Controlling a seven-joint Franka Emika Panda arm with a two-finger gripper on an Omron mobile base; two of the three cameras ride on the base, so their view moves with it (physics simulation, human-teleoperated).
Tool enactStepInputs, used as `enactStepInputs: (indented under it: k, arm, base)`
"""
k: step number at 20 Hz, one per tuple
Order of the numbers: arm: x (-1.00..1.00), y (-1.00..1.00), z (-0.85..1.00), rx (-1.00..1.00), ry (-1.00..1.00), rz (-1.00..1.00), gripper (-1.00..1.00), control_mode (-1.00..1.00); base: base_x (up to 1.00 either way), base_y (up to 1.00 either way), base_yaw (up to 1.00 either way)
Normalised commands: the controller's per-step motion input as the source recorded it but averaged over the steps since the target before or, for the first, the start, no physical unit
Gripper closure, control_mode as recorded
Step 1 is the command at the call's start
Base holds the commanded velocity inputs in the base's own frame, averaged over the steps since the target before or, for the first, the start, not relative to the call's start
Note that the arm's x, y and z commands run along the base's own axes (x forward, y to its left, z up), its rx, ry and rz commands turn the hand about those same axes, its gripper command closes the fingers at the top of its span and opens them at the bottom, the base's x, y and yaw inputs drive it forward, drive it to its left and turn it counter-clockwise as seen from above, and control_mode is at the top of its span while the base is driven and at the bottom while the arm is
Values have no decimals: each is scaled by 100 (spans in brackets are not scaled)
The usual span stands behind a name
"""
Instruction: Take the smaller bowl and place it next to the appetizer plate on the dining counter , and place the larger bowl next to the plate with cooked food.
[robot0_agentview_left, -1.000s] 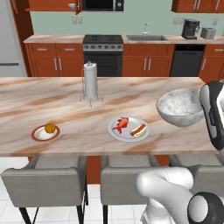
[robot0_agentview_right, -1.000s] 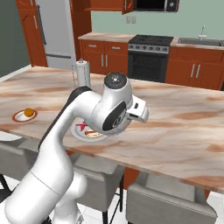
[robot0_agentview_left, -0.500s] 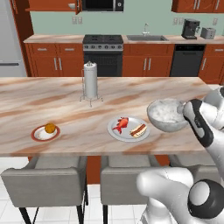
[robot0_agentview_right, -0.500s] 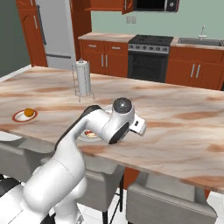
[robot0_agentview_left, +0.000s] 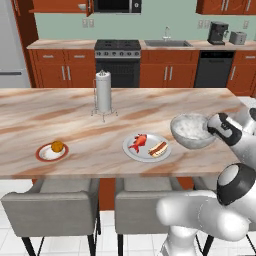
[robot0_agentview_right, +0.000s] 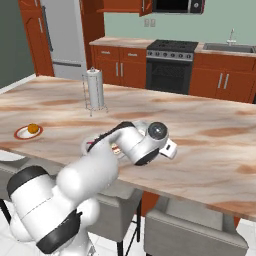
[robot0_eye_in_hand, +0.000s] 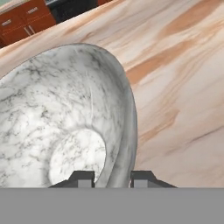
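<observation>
The end effector (robot0_eye_in_hand: 109, 177) is clamped on the rim of a marbled bowl (robot0_agentview_left: 192, 131), seemingly the larger, low over the table (robot0_agentview_left: 75, 125) just right of the cooked-food plate (robot0_agentview_left: 147, 147); release remains.

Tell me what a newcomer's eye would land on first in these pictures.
First, the grey-white marbled stone bowl gripped by its rim in the white arm's gripper, at the right of the beige veined dining counter, beside the grey plate with fish and hot dog. Further left stand a paper towel holder and a small red-rimmed plate with an orange ball.
</observation>
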Motion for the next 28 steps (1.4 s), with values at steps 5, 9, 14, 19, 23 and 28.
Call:
enactStepInputs:
  k: [5,9,14,19,23,28]
  arm:
    - [67,-28,-16,0,0,0,100,-100]
    - [53,-4,-11,-1,0,0,100,-100]
    - [22,-3,-21,-5,0,0,100,-100]
    - [8,-5,-31,-7,0,0,100,-100]
    - [20,0,-34,-5,0,0,100,-100]
    - [44,0,-43,-3,0,0,100,-100]
  base:
    - [0,0,0]
    - [0,0,0]
    - [0,0,0]
    - [0,0,0]
    - [0,0,0]
    - [0,0,0]
